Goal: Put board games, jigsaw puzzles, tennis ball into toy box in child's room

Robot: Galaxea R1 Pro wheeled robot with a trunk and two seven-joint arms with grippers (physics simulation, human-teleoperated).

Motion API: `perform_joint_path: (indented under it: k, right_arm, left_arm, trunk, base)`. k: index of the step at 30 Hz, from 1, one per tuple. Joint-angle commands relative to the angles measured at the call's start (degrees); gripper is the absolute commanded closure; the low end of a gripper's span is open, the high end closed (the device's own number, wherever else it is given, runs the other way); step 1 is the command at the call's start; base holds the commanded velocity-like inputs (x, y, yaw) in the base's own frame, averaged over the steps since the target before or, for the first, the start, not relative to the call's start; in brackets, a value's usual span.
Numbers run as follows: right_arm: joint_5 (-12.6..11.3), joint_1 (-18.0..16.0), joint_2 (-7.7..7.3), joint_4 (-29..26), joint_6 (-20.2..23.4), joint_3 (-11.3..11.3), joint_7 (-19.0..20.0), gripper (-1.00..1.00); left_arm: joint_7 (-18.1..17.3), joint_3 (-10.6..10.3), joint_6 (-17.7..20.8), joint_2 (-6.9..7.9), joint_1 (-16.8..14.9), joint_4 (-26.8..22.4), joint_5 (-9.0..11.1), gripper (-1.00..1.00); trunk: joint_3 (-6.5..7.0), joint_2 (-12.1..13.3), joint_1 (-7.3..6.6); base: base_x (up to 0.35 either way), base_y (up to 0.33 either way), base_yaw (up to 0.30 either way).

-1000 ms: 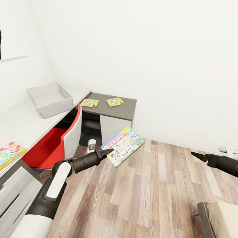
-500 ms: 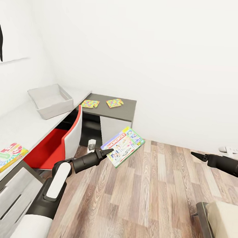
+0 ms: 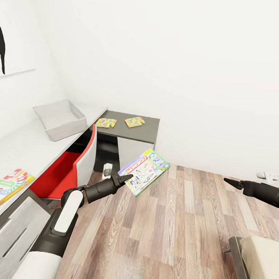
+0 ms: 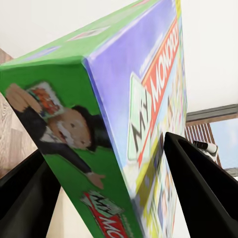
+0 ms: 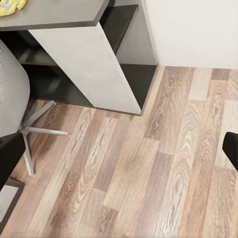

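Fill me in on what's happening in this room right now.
The robot's left gripper holds a board game in the air above the wood floor. The toy box sits empty on the light grey desk, two jigsaw puzzles lie on the dark desk section, and another board game lies near the desk's edge. The right gripper carries nothing.

The board game (image 4: 119,124) clamped between the left gripper's fingers (image 4: 198,188) runs past the left wrist view's frame, its far print blurred. Another game box (image 3: 6,185) on the table (image 3: 28,146) is cut by the head view's edge. The right gripper's (image 3: 229,183) finger gap is too small to judge.
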Motion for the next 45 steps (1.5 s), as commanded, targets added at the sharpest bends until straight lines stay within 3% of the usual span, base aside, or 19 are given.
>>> perform_joint_path:
  k: [1, 7, 18, 45]
  right_arm:
    - [-0.4, 0.0, -0.01, 0.0, 0.4, 0.0, 0.0, -1.00]
    - [-0.3, 0.0, -0.05, 0.0, 0.5, -0.1, 1.5, -1.00]
    - [-0.2, 0.0, -0.07, 0.0, 0.6, -0.1, 7.8, -1.00]
    - [0.0, 0.0, -0.03, 0.0, 1.0, 0.0, 9.4, -1.00]
  left_arm:
    - [-0.1, 0.1, 0.2, -0.03, 0.0, 0.0, -0.2, 1.00]
    - [-0.1, 0.1, 0.2, -0.03, 0.0, 0.0, -0.2, 1.00]
    - [-0.1, 0.1, 0.2, -0.03, 0.0, 0.0, -0.2, 1.00]
    - [-0.1, 0.1, 0.2, -0.03, 0.0, 0.0, -0.1, 1.00]
  trunk:
    - [0.12, 0.4, -0.21]
    - [1.27, 2.8, -1.53]
    - [3.95, 7.2, -3.95]
    - [11.13, 18.0, -9.88]
  base:
    - [0.000, 0.000, 0.000]
    - [0.000, 0.000, -0.005]
    - [0.000, 0.000, -0.051]
    - [0.000, 0.000, -0.073]
